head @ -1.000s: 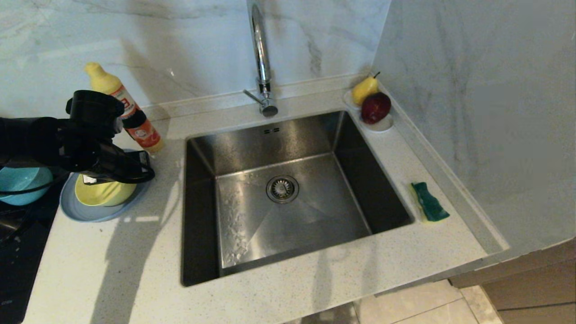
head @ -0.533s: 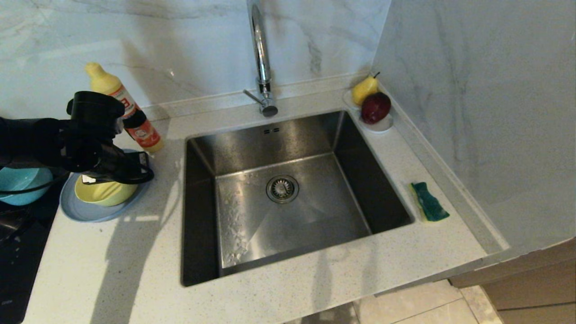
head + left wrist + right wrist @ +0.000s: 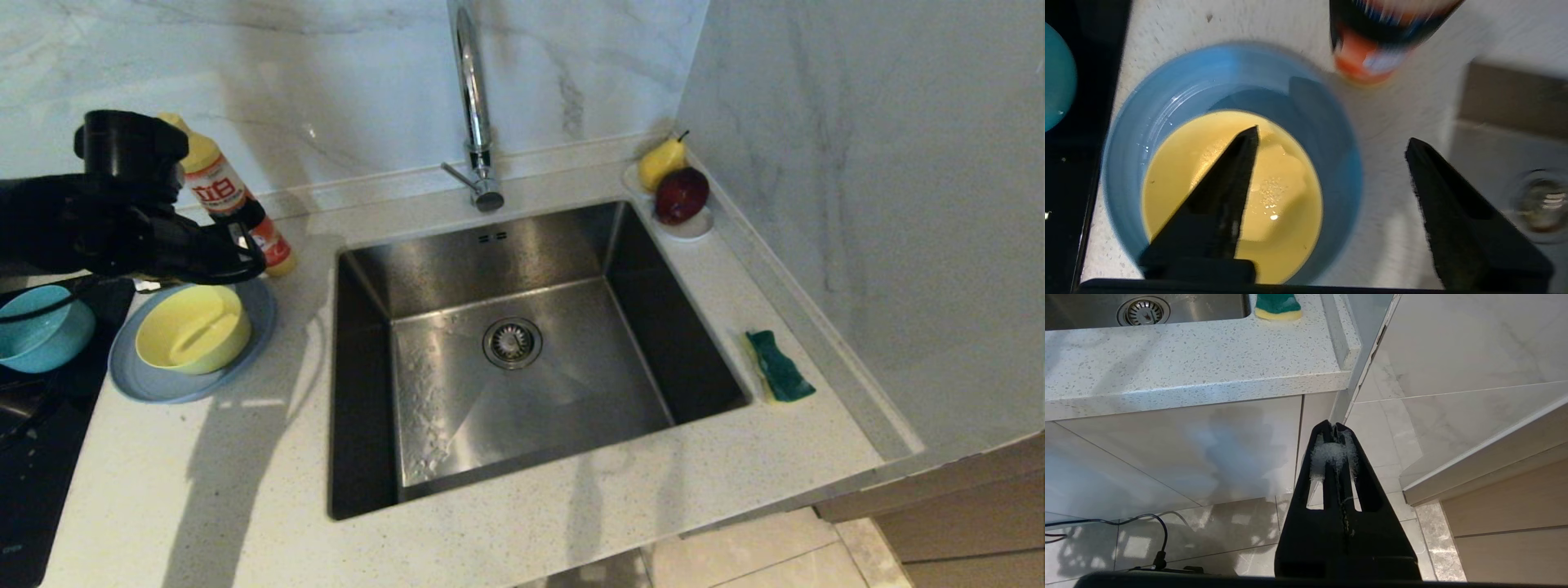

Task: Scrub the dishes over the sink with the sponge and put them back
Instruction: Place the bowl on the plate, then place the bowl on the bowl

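**Left gripper hanging open above the yellow bowl**

The left gripper is hovering over the yellow bowl with its fingers spread apart, gripping nothing. The bowl is sitting inside the grey-blue plate on the counter left of the sink, beside a detergent bottle. The teal bowl is resting further left. The sponge is lying right of the sink. The right gripper is hanging higher than the counter edge, fingers pressed together.

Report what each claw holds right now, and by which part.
Nothing is held. The left claw hangs open above the yellow bowl; the right claw is shut on nothing.
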